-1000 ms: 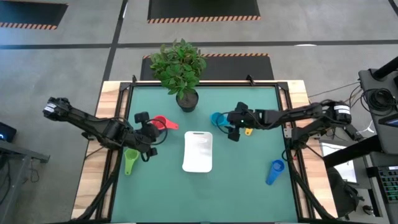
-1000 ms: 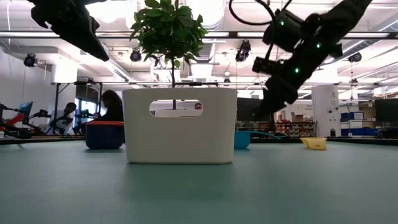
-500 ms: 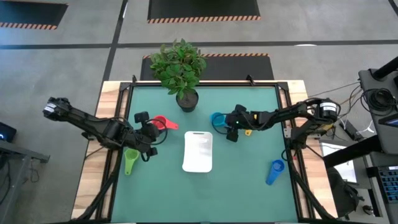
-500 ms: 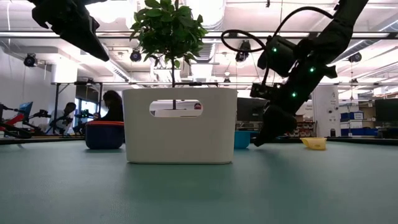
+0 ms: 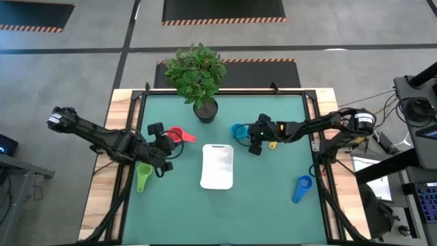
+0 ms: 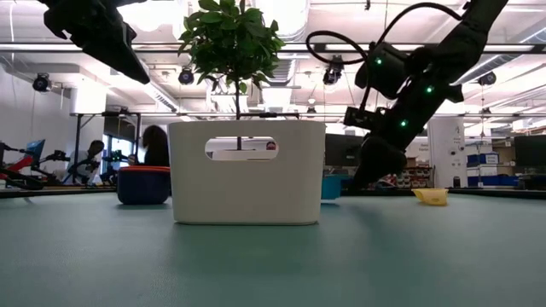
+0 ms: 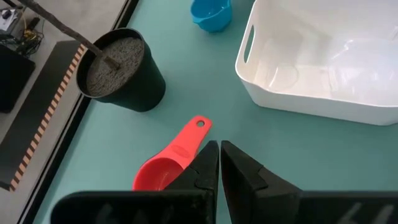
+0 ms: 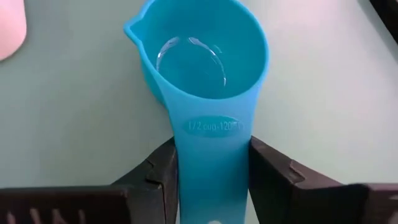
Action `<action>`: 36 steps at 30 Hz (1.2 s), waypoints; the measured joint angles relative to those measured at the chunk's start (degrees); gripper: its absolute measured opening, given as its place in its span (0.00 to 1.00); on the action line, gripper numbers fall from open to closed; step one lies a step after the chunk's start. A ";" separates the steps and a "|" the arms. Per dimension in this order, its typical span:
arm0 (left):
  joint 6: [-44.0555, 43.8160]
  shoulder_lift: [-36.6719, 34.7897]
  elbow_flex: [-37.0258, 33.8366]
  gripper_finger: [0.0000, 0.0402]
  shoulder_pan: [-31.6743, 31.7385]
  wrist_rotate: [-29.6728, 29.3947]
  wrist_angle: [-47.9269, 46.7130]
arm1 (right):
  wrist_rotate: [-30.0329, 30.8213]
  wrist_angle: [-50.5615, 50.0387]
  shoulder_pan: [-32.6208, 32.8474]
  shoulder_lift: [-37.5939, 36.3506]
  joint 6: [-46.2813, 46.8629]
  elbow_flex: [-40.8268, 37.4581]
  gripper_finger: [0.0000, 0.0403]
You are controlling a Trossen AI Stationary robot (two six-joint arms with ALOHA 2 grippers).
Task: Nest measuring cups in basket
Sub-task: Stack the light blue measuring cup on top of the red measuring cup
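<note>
The teal cup [image 8: 202, 68] stands upright on the desk [image 5: 266, 198], to the right of the basket [image 5: 218, 166] and near its far end in the high view. The cup's flat handle points away from the basket, toward the right arm. The right tool [image 8: 208, 177] is at desk level with one finger [image 8: 155, 177] against each side edge of that handle: it is grasping the teal cup by the handle.

The yellow cup [image 5: 272, 144] lies just beyond the right tool, farther from the basket. The blue cup [image 5: 302, 188] lies well to the right of the basket, near its front end.

The left tool [image 7: 219, 171] is clenched with nothing between its fingers. It is to the left of the basket. The red cup [image 7: 171, 162] lies just beside its fingertips. The green cup [image 5: 143, 175] lies left of the basket, nearer the front. The plant pot [image 5: 205, 109] stands behind the basket.
</note>
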 joint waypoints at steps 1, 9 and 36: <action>0.00 0.00 0.00 0.00 0.01 -0.01 0.01 | 0.00 0.00 0.00 -0.24 0.16 0.00 0.34; 2.89 -0.18 -0.07 0.00 -0.03 -0.13 0.02 | 0.02 -7.01 0.02 -5.59 1.75 2.05 0.35; 16.84 -21.46 -9.14 0.00 -0.03 -9.07 13.90 | -0.56 -31.94 7.82 -0.37 3.08 37.33 0.35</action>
